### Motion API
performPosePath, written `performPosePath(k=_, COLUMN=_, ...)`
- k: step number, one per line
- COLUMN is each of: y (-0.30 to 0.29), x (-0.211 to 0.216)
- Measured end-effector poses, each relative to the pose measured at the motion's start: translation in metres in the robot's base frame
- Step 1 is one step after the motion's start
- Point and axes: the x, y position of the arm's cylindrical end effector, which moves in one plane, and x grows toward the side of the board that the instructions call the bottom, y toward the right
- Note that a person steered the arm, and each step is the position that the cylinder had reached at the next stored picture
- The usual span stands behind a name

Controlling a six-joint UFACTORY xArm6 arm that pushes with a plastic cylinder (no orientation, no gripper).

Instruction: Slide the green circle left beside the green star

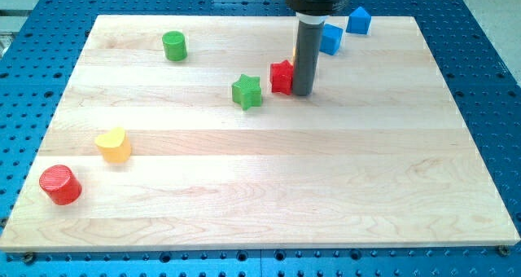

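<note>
nearest the camera, at the view's lower left corner of the pale wooden bench [269, 187], lay the red cylinder block [60, 184], close to the bench's near edge. just above it and a little to the view's right sat the yellow heart-shaped block [113, 144], near the red cylinder but not touching it. the middle and the whole right half of the bench's lower area carried only bare wood grain.

the green circle, a short green cylinder block [173, 46], stood near the view's top left, well apart from the green star-shaped block [247, 91], which lay close to the centre, lower and to the view's right of the circle. just to the right of the star sat a red block [282, 76] of unclear shape, partly hidden by the straight dark rod [307, 55]; the two appeared close but apart.

my tip [304, 93] rested on the bench against the right side of the red block, to the right of the green star and far from the green circle. the arm carried no fingers, so no opening or holding state applied. behind the rod lay a blue block [331, 38], and a second blue block [359, 20] stood at the bench's top edge. a blue perforated surface [480, 65] surrounded the bench.
</note>
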Motion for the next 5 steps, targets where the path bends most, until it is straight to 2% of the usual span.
performPosePath(k=1, y=-0.004, x=0.003)
performPosePath(k=2, y=-0.013, x=0.076)
performPosePath(k=3, y=-0.129, x=0.082)
performPosePath(k=4, y=-0.205, x=0.046)
performPosePath(k=5, y=-0.246, x=-0.029)
